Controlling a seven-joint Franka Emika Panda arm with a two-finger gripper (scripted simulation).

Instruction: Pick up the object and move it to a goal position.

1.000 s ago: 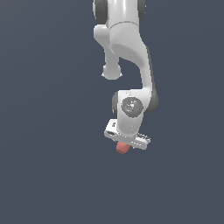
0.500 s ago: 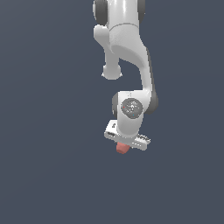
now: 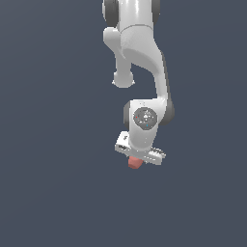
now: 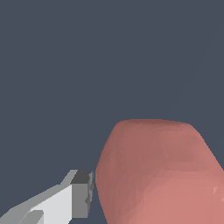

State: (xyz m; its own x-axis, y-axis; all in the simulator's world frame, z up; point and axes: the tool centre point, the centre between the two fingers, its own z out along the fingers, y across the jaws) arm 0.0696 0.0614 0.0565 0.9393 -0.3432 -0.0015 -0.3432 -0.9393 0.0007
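lump [image 3: 135,163]: salmon-red, rounded, no clear long axis | gripper [image 3: 137,159]: directly above, touching; one finger [image 4: 81,192] beside lump | grip: cannot tell | writing: unreadable

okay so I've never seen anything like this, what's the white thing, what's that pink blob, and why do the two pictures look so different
The white thing is a robot arm, drawn by a computer simulation rather than photographed. One picture comes from a camera off to the side that takes in the whole arm. The other comes from a camera on the arm's wrist, so everything looks huge. At the arm's tip is the end effector, the part that grasps. The pink blob is the object, a small salmon-red lump sitting right at the end effector; close up it fills much of the wrist view, with one finger beside it. Whether the fingers are actually squeezing it, I cannot tell. The background is plain dark grey.
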